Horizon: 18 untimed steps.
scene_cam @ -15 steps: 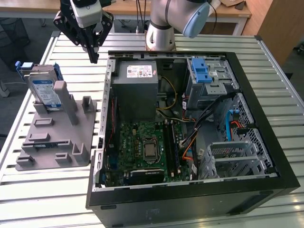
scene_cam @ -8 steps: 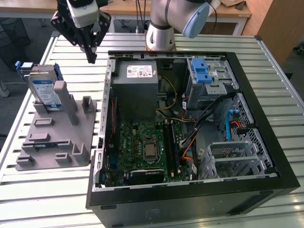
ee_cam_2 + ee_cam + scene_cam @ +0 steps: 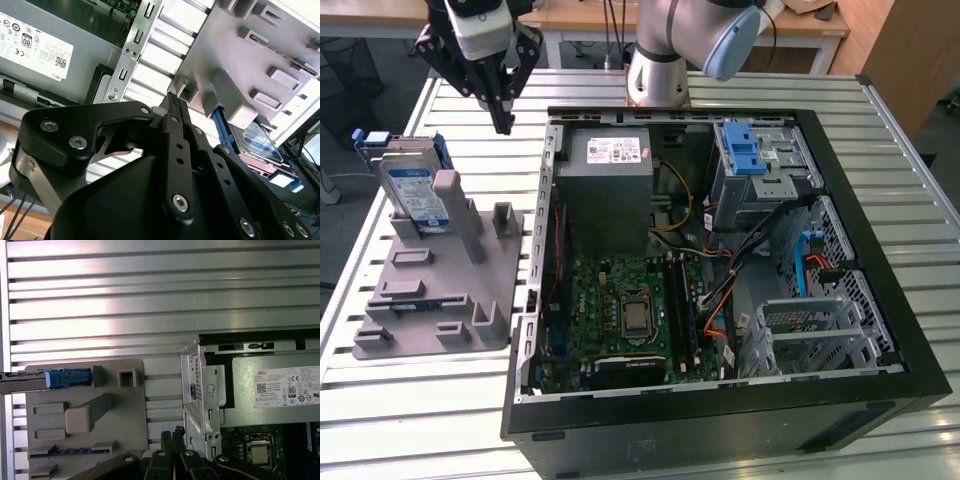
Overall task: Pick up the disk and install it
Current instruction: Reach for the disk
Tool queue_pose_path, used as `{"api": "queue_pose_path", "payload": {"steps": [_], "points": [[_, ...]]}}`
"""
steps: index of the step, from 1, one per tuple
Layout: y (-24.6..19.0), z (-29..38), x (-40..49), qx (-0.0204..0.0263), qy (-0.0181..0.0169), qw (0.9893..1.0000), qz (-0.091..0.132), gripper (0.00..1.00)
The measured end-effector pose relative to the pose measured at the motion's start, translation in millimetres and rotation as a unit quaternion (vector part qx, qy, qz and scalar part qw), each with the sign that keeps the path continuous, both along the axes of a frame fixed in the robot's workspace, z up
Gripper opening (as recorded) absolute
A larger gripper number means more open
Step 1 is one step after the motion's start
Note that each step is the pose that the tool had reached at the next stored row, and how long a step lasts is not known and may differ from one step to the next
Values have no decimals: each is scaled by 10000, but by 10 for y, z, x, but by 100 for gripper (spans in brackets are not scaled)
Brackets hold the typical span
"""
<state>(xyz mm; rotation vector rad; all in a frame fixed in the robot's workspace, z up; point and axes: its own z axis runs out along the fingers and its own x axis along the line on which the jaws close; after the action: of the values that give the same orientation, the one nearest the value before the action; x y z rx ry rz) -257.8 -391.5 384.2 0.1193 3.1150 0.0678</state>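
Note:
The disk (image 3: pixel 415 190) is a silver drive with a white and blue label and blue side rails. It stands on edge, leaning in the grey holder (image 3: pixel 435 290) at the exterior view's left. In the first wrist view the disk (image 3: pixel 22 382) shows edge-on with its blue rail, and in the second wrist view the disk (image 3: pixel 260 142) lies behind a grey post. My gripper (image 3: pixel 502 118) hangs above the table between the holder and the computer case, up and toward the exterior view's right from the disk. The gripper (image 3: pixel 172 100) (image 3: pixel 172 436) has its black fingers shut together on nothing.
The open black computer case (image 3: pixel 796 371) lies on the slatted metal table (image 3: pixel 470 400). Inside are a grey power-supply box (image 3: pixel 610 185), a motherboard (image 3: pixel 625 310) and a metal drive cage with a blue latch (image 3: pixel 745 150). The arm's base (image 3: pixel 658 70) stands behind the case.

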Motion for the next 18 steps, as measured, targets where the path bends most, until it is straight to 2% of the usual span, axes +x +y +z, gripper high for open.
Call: {"api": "queue_pose_path", "payload": {"steps": [13, 15, 18], "points": [[0, 0, -24, -1, 1, 10000, 0, 15], [0, 0, -49, -1, 1, 10000, 0, 15], [0, -4, -143, -1, 1, 10000, 1, 15]]}}
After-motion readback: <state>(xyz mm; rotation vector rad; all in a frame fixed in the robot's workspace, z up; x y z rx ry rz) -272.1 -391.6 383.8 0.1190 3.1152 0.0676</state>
